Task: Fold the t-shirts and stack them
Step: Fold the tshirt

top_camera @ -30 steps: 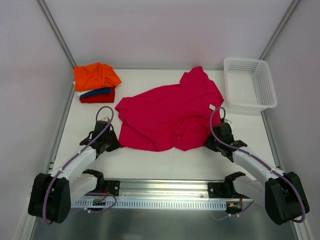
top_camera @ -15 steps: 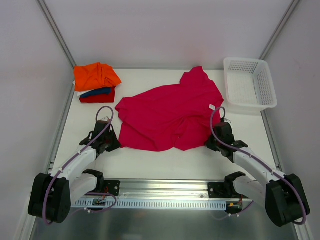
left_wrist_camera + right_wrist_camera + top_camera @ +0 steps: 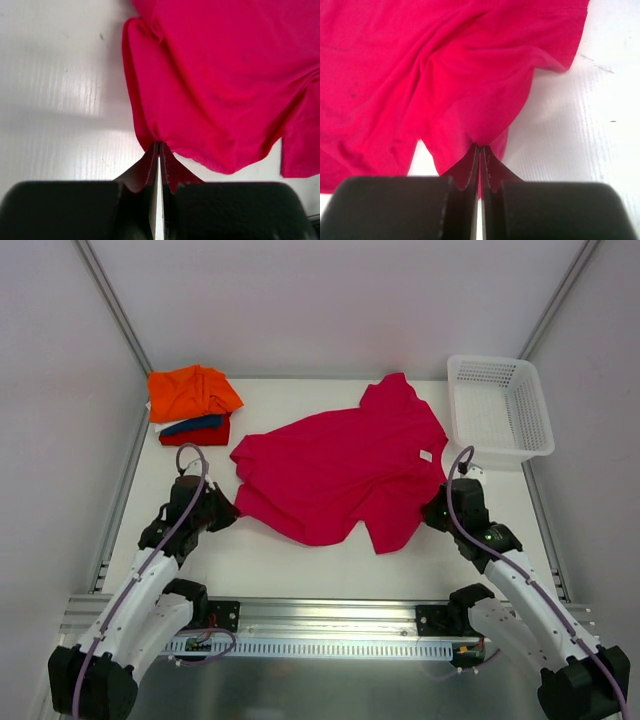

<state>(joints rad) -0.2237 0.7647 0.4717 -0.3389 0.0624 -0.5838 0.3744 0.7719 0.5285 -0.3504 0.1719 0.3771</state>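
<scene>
The large magenta-pink t-shirt (image 3: 340, 470) lies spread and rumpled in the middle of the table. My left gripper (image 3: 228, 510) is shut on its left edge; in the left wrist view the cloth (image 3: 215, 80) bunches at the closed fingertips (image 3: 159, 145). My right gripper (image 3: 430, 512) is shut on its right edge; in the right wrist view the cloth (image 3: 445, 75) gathers into the closed tips (image 3: 480, 147). A folded orange shirt (image 3: 192, 392) lies on folded dark blue (image 3: 190, 424) and red (image 3: 197, 435) shirts at the back left.
A white plastic mesh basket (image 3: 498, 408) stands at the back right corner. Metal frame rails run along the table's left and right sides. A slotted metal rail (image 3: 320, 625) runs along the near edge between the arm bases.
Both grippers have lifted and moved apart and away from the near edge, each holding the pink shirt. The shirt's near edge hangs slack between them, with only its held ends lifted.
</scene>
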